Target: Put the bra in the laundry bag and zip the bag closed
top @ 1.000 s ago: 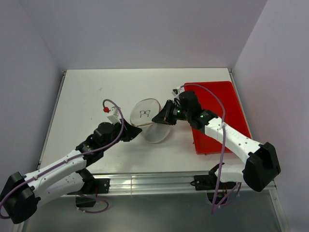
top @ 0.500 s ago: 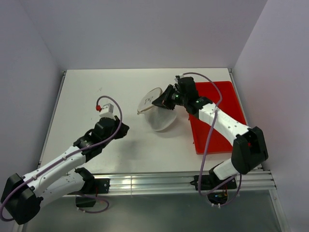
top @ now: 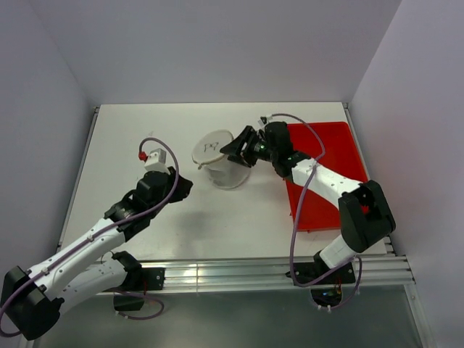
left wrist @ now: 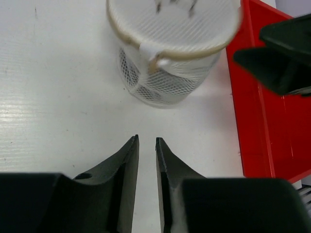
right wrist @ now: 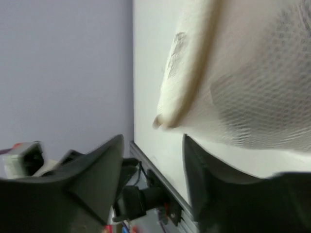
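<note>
Near the middle of the overhead view, the laundry bag (top: 223, 170) stands on end on the white table (top: 130, 145). Its flat mesh top faces up and its pale rim (left wrist: 194, 51) runs round the top edge. I cannot see the bra in any view. It may be inside, behind the mesh, but I cannot tell.

My right claw (right wrist: 153, 141) sits just right of the bag's top edge with its fingers spread and nothing between them; from its own camera the bag fills the upper right of the frame. My left claw (left wrist: 146, 141) is well below and left of the bag, narrowed to a slit and gripping nothing. The red tray (top: 330, 145) lies to the right.

My worries:
- The bag looks light and tall, so a nudge from my right fingers could tip it or send it rolling.
- The white tab (left wrist: 148, 51) on the rim is small. A careless pinch would catch mesh instead and could snag it.
- With my left claw so far off, nothing braces the bag. A pull on the zip would probably drag the whole pouch along the table.
- I cannot see the rim's far side, so I might take the zip for closed when a gap remains.
</note>
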You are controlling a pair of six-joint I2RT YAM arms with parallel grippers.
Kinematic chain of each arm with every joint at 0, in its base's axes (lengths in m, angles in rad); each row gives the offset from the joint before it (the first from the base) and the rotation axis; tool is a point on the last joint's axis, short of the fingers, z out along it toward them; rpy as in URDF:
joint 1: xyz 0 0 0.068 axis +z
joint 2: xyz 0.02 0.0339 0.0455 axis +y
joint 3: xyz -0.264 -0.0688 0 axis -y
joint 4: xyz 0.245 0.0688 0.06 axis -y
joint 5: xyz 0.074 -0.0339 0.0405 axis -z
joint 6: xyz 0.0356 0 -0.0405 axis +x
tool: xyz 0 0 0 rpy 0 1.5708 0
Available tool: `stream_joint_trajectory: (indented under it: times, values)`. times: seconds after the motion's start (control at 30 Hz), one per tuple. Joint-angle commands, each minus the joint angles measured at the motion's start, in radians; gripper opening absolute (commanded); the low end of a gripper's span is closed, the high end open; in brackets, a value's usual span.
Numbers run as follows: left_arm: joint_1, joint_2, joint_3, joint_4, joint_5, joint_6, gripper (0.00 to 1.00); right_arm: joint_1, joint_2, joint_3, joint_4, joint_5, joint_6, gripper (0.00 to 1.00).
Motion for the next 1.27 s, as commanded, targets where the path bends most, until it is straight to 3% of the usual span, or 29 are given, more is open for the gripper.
stream_joint_trajectory:
  times: [0.0, 0.03, 0.07, 0.57, 0.87, 1.23]
  values:
    - [0.004, -0.028, -0.005, 0.000, -0.001, 0.011, 0.27, 0.005, -0.076, -0.115, 0.078, 0.015, -0.050, 0.69]
    - [0.004, -0.035, -0.003, -0.004, 0.001, 0.012, 0.27, 0.007, -0.091, -0.129, 0.080, 0.024, -0.063, 0.81]
    - [0.004, -0.039, 0.006, -0.010, 0.002, 0.015, 0.28, 0.007, -0.110, -0.141, 0.081, 0.025, -0.074, 1.00]
    - [0.004, -0.147, 0.156, -0.171, 0.031, 0.124, 0.33, 0.007, -0.646, -0.154, -0.303, 0.283, -0.327, 1.00]
    - [0.004, -0.213, 0.171, -0.217, 0.068, 0.123, 0.38, 0.007, -0.994, -0.329, -0.405, 0.455, -0.393, 1.00]
    - [0.004, -0.228, 0.167, -0.227, 0.065, 0.107, 0.38, 0.007, -1.090, -0.382, -0.466, 0.548, -0.404, 1.00]
